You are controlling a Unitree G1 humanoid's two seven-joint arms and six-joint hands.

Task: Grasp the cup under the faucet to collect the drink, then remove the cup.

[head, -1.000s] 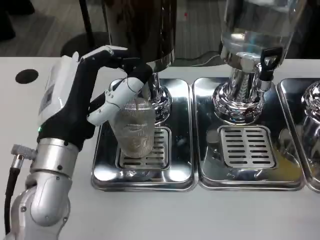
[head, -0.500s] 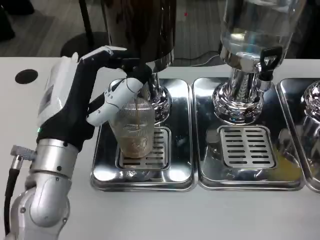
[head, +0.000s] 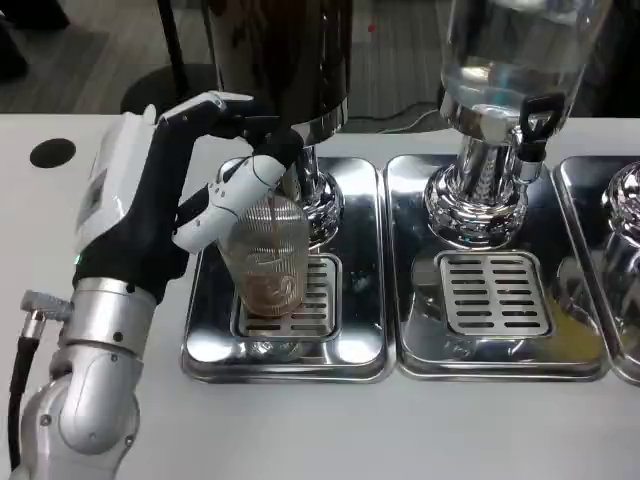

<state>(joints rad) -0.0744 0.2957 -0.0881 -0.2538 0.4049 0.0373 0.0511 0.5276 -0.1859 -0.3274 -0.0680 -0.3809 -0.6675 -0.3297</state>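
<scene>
Above the ribbed clear cup (head: 268,262), the left hand (head: 185,190) had its thumb and fingers at the tap, holding it open, with the fingertips reaching toward the base of the dark dispenser (head: 282,62). The cup stood upright on the slotted grate (head: 318,300) of the left drip tray (head: 285,352), directly below that dispenser's spout, and a brown drink filled roughly its lower part. The silver left forearm (head: 95,380) rose from the lower left corner of the head view over the white desk (head: 320,430). Just beside the left tray sat a second drip tray (head: 497,350) with its own grate, beneath a clear dispenser (head: 515,50) that had a chrome pedestal and a black tap handle (head: 538,122). A third tray's edge and a chrome base (head: 625,215) showed at the far right. A round black spot (head: 52,152) marked the desk near the hand's white back.
</scene>
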